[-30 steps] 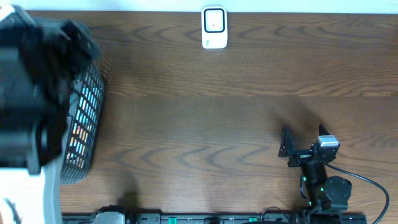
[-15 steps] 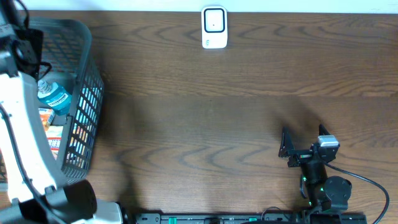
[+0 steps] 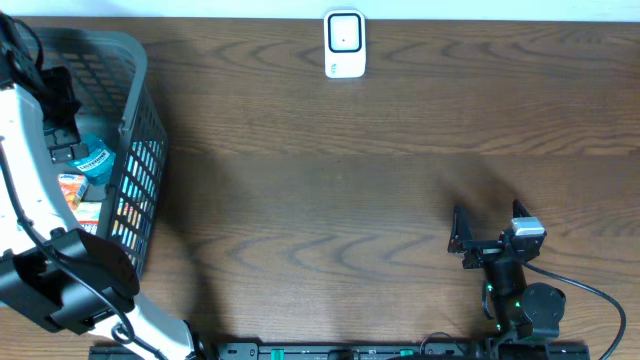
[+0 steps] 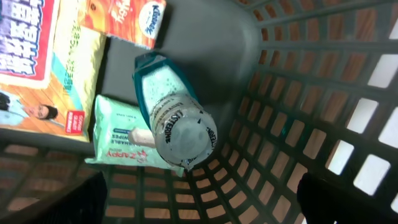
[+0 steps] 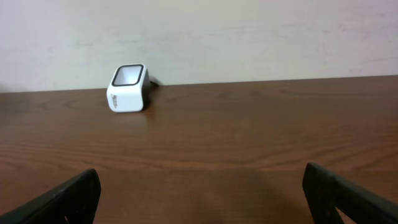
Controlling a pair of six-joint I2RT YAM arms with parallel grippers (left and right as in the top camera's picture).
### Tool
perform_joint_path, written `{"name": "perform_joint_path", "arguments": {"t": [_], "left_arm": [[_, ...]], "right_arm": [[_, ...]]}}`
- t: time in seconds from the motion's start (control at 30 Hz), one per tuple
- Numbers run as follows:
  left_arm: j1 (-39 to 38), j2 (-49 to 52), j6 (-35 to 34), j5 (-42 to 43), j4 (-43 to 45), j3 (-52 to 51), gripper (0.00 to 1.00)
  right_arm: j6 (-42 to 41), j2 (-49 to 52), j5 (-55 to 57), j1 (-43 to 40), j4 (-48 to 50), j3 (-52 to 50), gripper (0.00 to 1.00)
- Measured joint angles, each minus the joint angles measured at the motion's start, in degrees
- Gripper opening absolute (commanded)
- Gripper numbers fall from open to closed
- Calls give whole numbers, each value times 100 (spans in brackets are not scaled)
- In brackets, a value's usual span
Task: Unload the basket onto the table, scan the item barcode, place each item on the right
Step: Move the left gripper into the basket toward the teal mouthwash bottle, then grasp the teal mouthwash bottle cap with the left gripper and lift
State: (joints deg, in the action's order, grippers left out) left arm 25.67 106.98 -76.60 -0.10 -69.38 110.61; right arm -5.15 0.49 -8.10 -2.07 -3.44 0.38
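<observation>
Grey plastic mesh: the basket [image 3: 140, 110] is our landmark. Overhead, the left gripper [image 3: 62, 125] hangs inside it, jaws spread wide and holding nothing, just above a teal bottle [image 3: 95, 160], which we take to be the item to scan. The scanner [image 3: 345, 45] sits well apart from the basket, at the far edge of the table [image 3: 330, 200]. The right gripper [image 3: 490, 225] rests well apart from the basket too, fully open and empty. In the left wrist view the bottle lies tilted against the basket wall, one round end toward us and no barcode visible. A wipes pack [image 4: 121, 140] touches it underneath, with an orange box [image 4: 124, 18] and a printed carton [image 4: 37, 62] just beside. We judge three risks: a finger snagging the mesh, because the wall crowds one side; the wipes coming up with the bottle; and the smooth round body slipping or rolling in the grip. The right wrist view shows bare wood between the open fingers [image 5: 62, 199] and the scanner, with nothing in the way.
</observation>
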Motion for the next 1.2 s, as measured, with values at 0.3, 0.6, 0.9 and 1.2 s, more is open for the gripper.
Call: {"name": "perform_joint_path", "arguments": {"t": [0.3,0.6,0.9,1.2], "left_arm": [[0,754,-208,28,35,0,100],[-2,1115,-74,-26,15,-4,32],[0,1056,601,-133,37,-7,24],[0,396,929,-568,-133,-4,92]], "right_arm": [[0,0,0,0,0,0,99],[0,0,0,0,2,0,99],[0,0,0,0,0,0,99],[0,0,0,0,2,0,99]]}}
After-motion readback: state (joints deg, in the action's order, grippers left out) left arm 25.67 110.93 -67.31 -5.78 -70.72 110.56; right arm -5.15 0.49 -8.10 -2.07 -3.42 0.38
